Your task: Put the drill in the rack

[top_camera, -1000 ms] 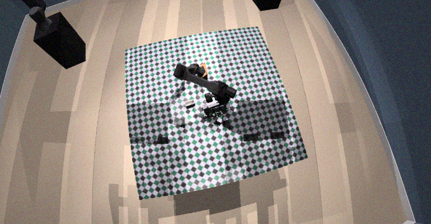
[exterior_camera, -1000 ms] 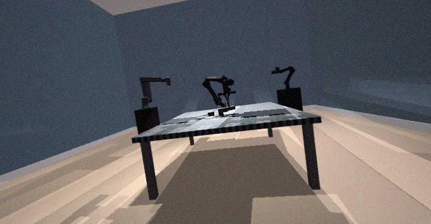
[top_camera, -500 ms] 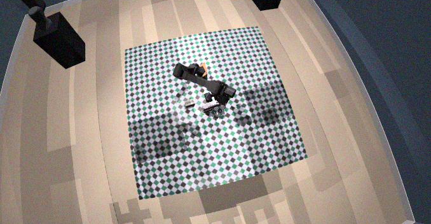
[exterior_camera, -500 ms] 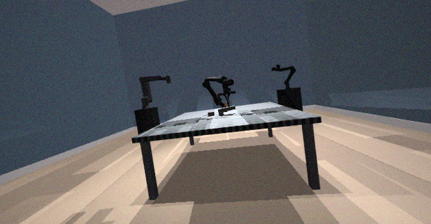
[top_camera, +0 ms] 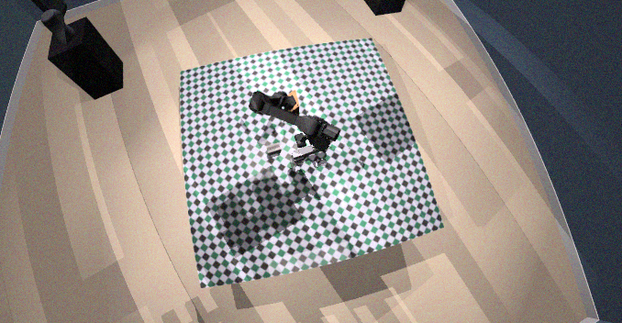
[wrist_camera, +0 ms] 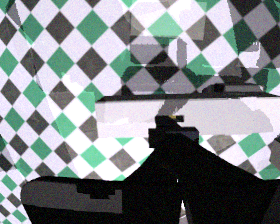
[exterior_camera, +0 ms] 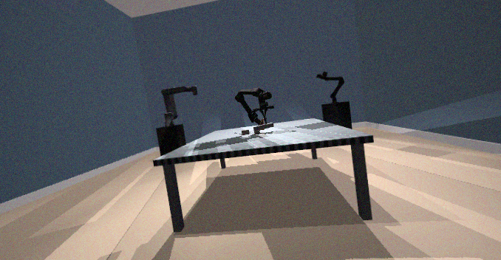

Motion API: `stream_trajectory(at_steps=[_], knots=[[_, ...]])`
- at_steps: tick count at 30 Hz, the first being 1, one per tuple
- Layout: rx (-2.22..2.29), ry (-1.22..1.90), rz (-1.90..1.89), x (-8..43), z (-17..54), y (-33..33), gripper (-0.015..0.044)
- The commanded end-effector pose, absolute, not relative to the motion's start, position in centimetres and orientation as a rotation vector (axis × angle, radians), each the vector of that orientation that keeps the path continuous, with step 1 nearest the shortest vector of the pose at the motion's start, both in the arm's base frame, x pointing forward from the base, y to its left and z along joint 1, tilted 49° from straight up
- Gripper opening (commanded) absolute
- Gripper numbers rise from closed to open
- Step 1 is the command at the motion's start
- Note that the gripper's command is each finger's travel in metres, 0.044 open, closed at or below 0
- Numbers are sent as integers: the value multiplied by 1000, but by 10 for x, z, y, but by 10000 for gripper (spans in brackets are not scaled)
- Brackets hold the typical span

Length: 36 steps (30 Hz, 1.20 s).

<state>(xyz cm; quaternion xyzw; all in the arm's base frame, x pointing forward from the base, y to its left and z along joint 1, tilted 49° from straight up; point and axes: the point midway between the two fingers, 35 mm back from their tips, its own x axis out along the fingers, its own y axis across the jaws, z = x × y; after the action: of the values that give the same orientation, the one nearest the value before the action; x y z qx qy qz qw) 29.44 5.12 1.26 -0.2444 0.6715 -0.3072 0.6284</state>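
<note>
My gripper [wrist_camera: 173, 140] [exterior_camera: 264, 121] points down with its fingers shut and nothing seen between them. In the wrist view its tips overlap the near side of a long pale grey block [wrist_camera: 128, 117] [top_camera: 303, 152] [exterior_camera: 258, 128]; whether they touch it cannot be told. A low dark part [wrist_camera: 241, 89] shows along the block's far edge. A smaller grey block [top_camera: 273, 150] [exterior_camera: 245, 131] stands apart, to the left of the long one in the top and exterior views. Small grey pieces [top_camera: 319, 158] lie by the long block's right end. Which piece is the key, the drill or the rack cannot be told.
The table top [top_camera: 220, 156] [exterior_camera: 295, 142] has a green, black and white check with dark shadows across it. An orange piece [top_camera: 294, 101] stands by my arm's base. Two black pedestals [top_camera: 87, 66] [exterior_camera: 336, 114] with other arms stand beyond the table.
</note>
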Motion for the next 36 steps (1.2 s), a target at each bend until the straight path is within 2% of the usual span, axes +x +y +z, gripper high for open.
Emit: stream_trajectory(at_steps=[1,18,29,34,36], knots=[[-575,1593,-734,286,-1,36,0],[-575,1593,-735,285,-7,29,0],[-574,1595,-732,302,45,89,289],[-645,1627,-631,305,47,74,420],[-744,1684,-508,307,51,57,440]])
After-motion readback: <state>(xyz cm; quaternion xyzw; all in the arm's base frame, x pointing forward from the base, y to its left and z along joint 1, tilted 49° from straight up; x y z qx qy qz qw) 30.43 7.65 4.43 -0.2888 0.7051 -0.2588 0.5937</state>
